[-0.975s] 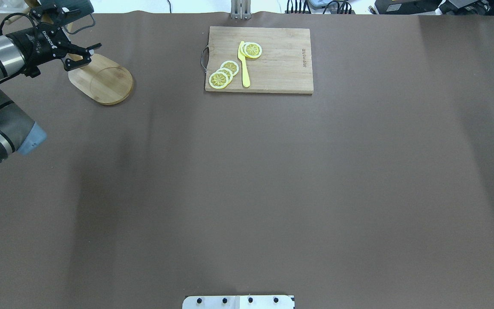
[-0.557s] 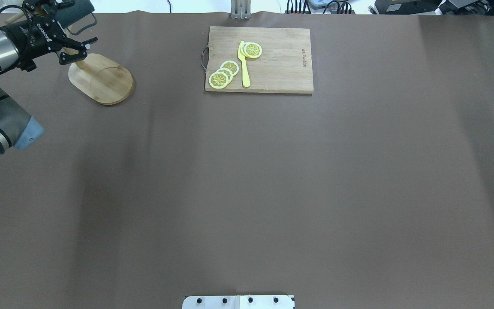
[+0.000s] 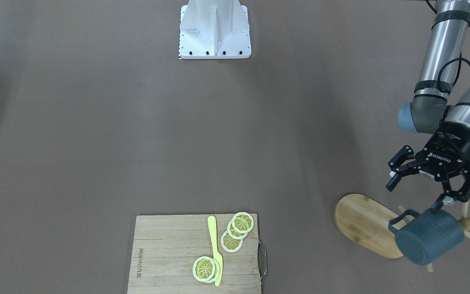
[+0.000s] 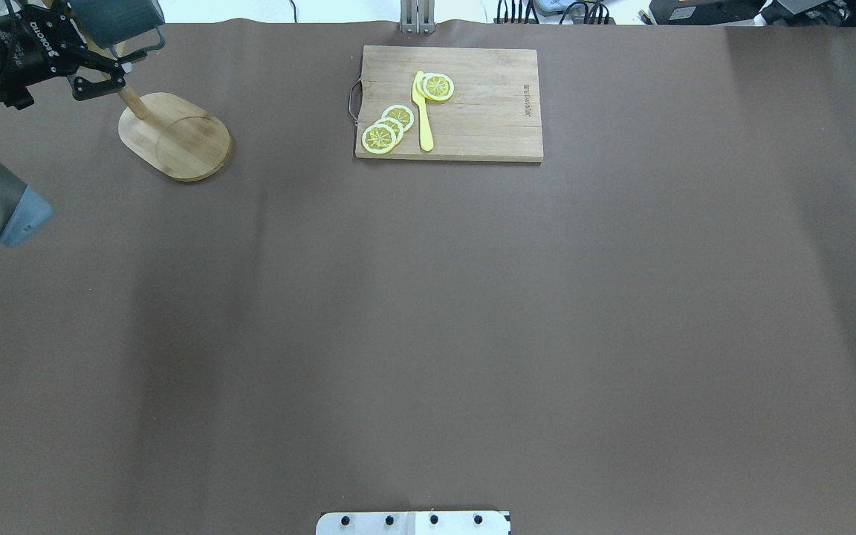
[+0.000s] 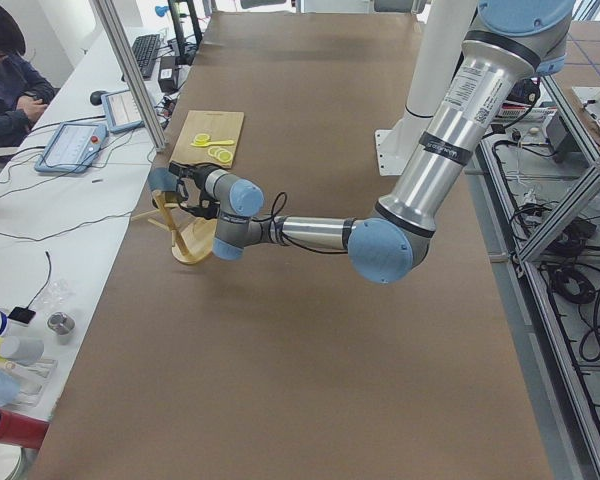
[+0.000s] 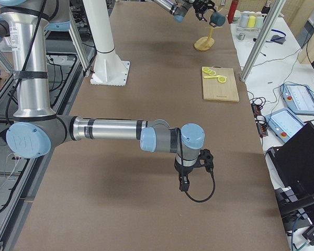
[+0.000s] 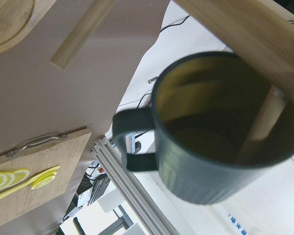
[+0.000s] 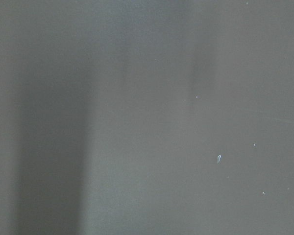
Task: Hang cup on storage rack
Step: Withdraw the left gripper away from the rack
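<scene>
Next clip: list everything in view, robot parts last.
cup: 1, slate-blue, yellow inside, on a rack peg
rack: 1, light bamboo, far corner on robot's left
board: 1, wooden, far middle of table
lemon slices: several, yellow, on board
knife: 1, yellow, on board among slices
table: 1, brown cover
person: 1, dark top, at side desk
left gripper: 1, black, open, beside cup
right gripper: 1, black, over bare table, open

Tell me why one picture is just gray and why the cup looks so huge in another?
Right wrist view: the camera faces plain table, with a soft shadow band on the left. Left wrist view: the cup is close to the lens, so it fills the frame; the room behind it looks washed-out bright.
</scene>
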{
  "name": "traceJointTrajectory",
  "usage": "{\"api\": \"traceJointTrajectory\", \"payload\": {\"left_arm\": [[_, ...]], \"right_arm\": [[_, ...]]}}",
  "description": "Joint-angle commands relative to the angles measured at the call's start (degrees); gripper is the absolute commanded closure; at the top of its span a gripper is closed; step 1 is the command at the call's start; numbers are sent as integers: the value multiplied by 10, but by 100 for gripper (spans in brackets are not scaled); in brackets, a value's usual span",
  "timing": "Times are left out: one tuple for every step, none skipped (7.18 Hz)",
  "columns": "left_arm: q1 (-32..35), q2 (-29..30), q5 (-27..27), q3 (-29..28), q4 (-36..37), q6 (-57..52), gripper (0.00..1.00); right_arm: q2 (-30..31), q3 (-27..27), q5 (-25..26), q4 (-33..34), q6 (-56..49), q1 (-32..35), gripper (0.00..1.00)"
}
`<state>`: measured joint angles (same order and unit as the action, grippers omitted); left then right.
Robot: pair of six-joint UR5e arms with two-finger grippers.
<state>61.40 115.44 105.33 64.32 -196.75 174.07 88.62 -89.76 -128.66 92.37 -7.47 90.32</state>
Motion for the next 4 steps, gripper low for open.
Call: {"api": "traceJointTrajectory", "payload": {"left_arm": [[2,-39,43,68,0,-71,1],[2,-49,69,86,-1,-79,1],[2,-65,86,119,0,-84,1],[2,-85,101,145,-1,-124,1]], "right_arm": [[2,0,0,0,0,-1,0],[2,1,0,0,0,-1,0],[3,1,0,0,0,-2,0],[4,1,0,0,0,-1,0]]}}
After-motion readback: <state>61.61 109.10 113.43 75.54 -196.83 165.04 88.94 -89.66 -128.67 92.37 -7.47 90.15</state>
